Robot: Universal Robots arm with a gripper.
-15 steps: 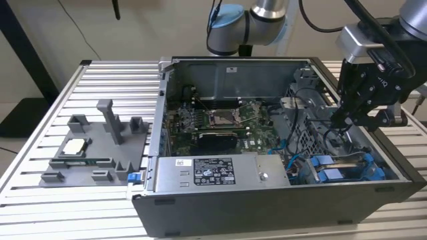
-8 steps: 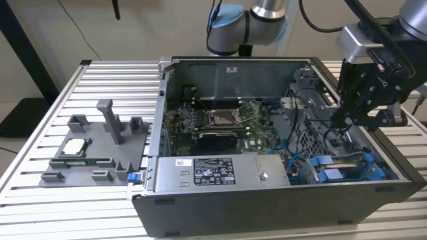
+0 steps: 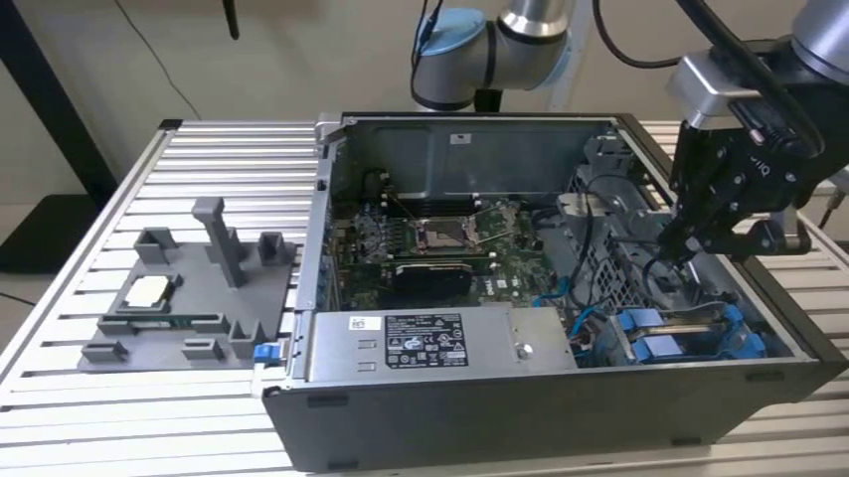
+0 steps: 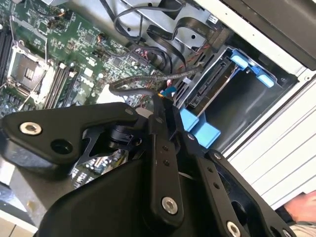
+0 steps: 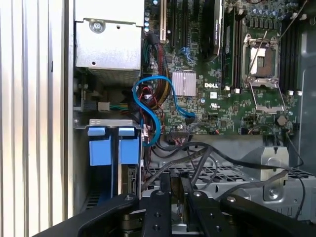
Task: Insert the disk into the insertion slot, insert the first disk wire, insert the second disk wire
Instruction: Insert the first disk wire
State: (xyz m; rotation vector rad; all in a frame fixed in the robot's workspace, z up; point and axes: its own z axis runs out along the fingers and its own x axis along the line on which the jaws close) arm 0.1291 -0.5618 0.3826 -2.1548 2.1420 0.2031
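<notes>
The disk (image 4: 211, 84) sits edge-on in the insertion slot (image 4: 247, 106) of the open computer case, its blue carrier (image 4: 198, 129) around it. In the exterior view the blue carrier (image 3: 670, 343) lies in the case's near corner on the exterior view's right. My gripper (image 4: 162, 101) hangs just over the cables beside the disk's connector end. Its fingers are close together on the plug end of a dark sleeved disk wire (image 4: 148, 80). In the first wrist view the gripper (image 5: 175, 185) is above the cable bundle, near the blue carrier tabs (image 5: 101, 148).
The motherboard (image 5: 232, 94) fills the case floor, and a loose blue data cable (image 5: 148, 111) loops beside the grey power-supply box (image 3: 438, 343). A grey fixture plate (image 3: 186, 298) rests on the slatted table at the exterior view's left. A hand (image 4: 301, 210) shows at the table edge.
</notes>
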